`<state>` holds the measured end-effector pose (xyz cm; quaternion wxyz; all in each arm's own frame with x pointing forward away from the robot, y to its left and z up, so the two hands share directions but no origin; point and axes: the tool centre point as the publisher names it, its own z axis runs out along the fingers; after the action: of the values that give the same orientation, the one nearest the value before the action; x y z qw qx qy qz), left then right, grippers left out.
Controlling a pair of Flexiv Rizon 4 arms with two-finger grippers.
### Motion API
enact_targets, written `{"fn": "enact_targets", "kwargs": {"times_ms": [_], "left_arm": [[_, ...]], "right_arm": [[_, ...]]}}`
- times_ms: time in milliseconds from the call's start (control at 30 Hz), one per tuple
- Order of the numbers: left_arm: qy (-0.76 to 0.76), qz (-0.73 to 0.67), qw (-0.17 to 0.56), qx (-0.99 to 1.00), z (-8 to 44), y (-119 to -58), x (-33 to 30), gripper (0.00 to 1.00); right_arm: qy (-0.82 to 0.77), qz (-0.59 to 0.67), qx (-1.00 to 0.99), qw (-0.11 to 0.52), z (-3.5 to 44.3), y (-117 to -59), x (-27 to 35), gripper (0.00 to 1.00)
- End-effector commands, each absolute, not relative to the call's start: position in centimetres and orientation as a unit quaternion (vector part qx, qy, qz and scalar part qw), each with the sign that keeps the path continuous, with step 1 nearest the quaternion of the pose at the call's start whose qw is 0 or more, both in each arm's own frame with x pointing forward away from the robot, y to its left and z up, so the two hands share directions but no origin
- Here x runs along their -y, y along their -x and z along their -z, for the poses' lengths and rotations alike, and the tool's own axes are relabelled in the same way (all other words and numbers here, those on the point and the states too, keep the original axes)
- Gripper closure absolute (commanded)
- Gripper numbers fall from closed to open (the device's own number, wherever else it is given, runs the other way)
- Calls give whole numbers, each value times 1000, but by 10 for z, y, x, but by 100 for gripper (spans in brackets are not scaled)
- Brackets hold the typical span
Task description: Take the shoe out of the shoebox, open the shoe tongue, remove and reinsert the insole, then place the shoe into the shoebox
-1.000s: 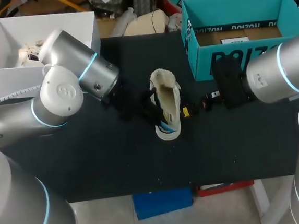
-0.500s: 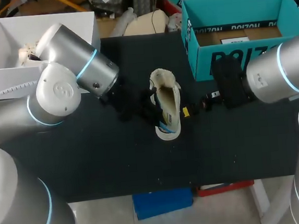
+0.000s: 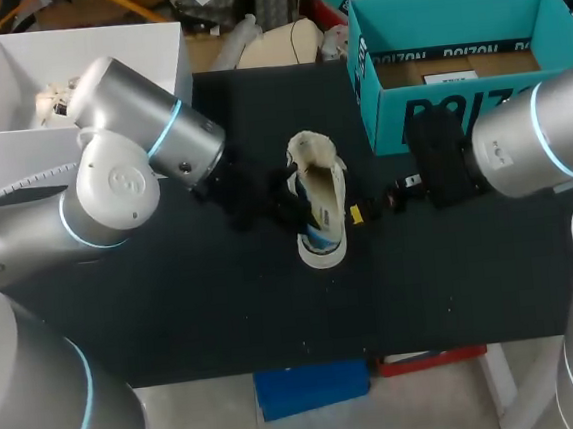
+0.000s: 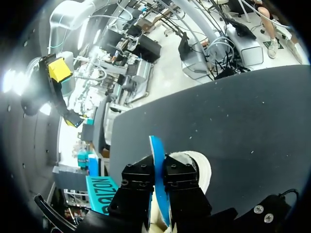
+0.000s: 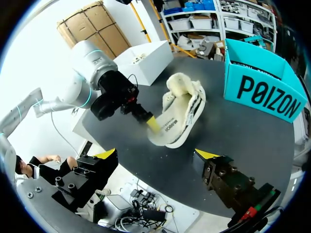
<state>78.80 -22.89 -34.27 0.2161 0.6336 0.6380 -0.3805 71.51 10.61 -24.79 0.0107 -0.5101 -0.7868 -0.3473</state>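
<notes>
Pinching the thin blue insole [image 4: 156, 155] edge-on, the left gripper [image 4: 156, 183] has its two black fingers drawn close together with the blue sheet touching both, so I judge it clamped on that insole. Its yellow tips do not show in its own wrist view. Just under and beside those fingers sits the cream-white fleece-lined sneaker [image 4: 198, 167]; where the insole's far end goes is hidden by the fingers.

In the head view this shoe stands on its sole in the middle of the frame, on the black tabletop [image 3: 224, 300], with the left gripper against its left side and a patch of blue showing toward its lower end. The right gripper [image 5: 156, 155] is spread wide and grips nothing; the shoe lies ahead of it, apart from both tips, and in the head view it sits just right of the shoe.

The open teal cardboard shoebox [image 3: 388, 115] stands in the upper right of the head view, well apart from the shoe, with only its brown floor showing inside.

By my reading, taking the shoe out is done and its mouth looks opened wide; the insole step is under way, though whether the insole is coming out or going back in cannot be told. Seating it and returning the shoe to the box remain
</notes>
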Motion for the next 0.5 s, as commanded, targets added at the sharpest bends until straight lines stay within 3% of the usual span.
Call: {"fn": "enact_targets", "kwargs": {"times_ms": [33,500], "left_arm": [[-634,375,217,-641,350,-796,238,100],[-622,361,219,-660,362,-820,231,100]], "right_arm": [[511,346,787,10,248,-715,-107,0],[511,346,787,10,248,-715,-107,0]]}}
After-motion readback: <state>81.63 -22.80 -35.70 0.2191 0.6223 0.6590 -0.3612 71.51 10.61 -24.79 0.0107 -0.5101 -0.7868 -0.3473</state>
